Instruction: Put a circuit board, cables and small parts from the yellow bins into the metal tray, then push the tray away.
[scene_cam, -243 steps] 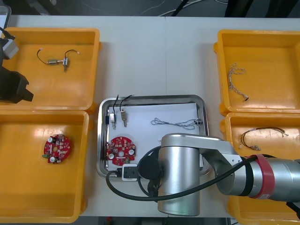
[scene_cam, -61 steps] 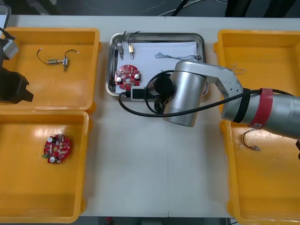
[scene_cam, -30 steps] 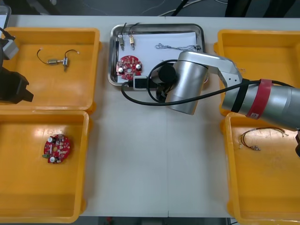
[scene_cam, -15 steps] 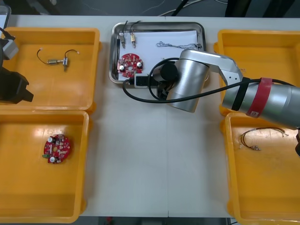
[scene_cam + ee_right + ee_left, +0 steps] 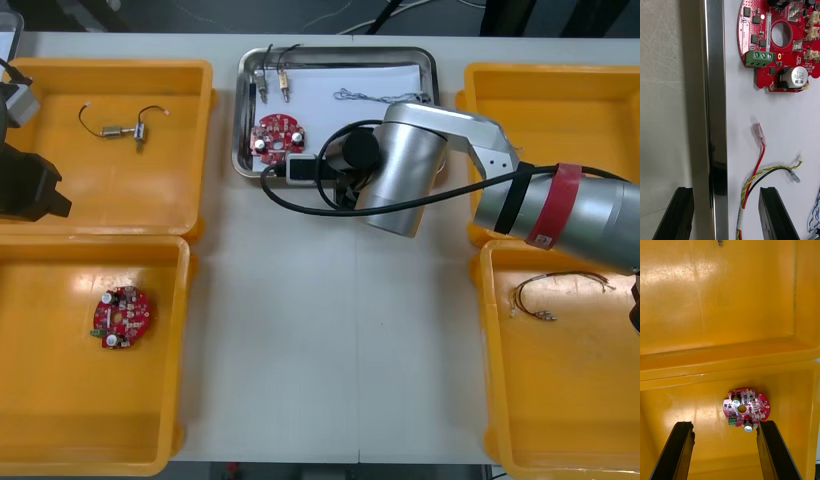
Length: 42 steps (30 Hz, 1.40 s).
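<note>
Right wrist view: the right pincer (image 5: 725,189) stands open astride the near rim of the tray (image 5: 715,93), one finger on the desk (image 5: 666,93) side and the other inside over the white liner. It grips nothing. The rim runs lengthwise between the fingers and on past them, so the pincer lies along the tray's long side, not across it. Ahead of the inner finger, the red and yellow cable (image 5: 752,176) is nearest and the board (image 5: 775,45) lies beyond it. The blue and white cable (image 5: 814,219) lies off to the side.

Front view: the tray (image 5: 241,110) sits at the far middle of the desk (image 5: 330,330), between the far bins (image 5: 207,120). Its long axis runs across the desk and its far rim is near the desk's far edge. The board (image 5: 278,138), blue and white cable (image 5: 380,98) and small metal parts (image 5: 263,88) lie in it. The right arm (image 5: 400,180) covers the tray's near right part and the pincer beneath.

Judgement: loading looks complete. The step in hand is the push, and it appears near its end, since little desk remains beyond the tray. Any further push goes away from the robot, square to the straddled rim, with the outer finger bearing on it. If that contact sits off the rim's middle, the tray may slew.

The left pincer (image 5: 724,427) is open and idle above the near left bin (image 5: 685,401), with a spare board (image 5: 746,410) ahead of its fingers. The right arm is much the nearer to the tray.
</note>
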### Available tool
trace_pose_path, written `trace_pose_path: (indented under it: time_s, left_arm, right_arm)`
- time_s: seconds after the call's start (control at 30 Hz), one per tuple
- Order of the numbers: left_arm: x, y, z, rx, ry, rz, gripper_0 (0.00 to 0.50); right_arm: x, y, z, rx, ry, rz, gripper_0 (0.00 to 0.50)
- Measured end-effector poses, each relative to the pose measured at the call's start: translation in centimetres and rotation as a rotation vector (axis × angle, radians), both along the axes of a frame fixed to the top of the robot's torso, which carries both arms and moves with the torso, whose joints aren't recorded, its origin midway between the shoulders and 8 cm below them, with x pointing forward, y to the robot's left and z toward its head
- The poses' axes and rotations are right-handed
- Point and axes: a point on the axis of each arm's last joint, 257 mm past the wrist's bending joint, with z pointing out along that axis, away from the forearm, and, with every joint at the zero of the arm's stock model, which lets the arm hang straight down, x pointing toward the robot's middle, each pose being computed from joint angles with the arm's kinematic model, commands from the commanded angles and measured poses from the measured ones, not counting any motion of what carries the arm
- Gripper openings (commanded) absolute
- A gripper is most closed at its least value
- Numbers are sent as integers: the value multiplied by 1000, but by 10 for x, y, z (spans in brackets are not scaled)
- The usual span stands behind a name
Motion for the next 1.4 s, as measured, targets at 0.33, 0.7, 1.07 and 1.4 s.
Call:
trace_pose_path:
  time_s: [0.33,0.7,1.07,1.4]
  left_arm:
    - [0,0,0,0,0,0,500]
    - [0,0,0,0,0,0,500]
    - [0,0,0,0,0,0,500]
    - [0,0,0,0,1,0,500]
  right_arm:
    - [-22,3,16,-50,15,-9,500]
    - [-62,9,34,-88,43,-6,500]
    - [-107,-8,46,-25,198,-75,500]
    - [-140,-23,49,30,292,-101,500]
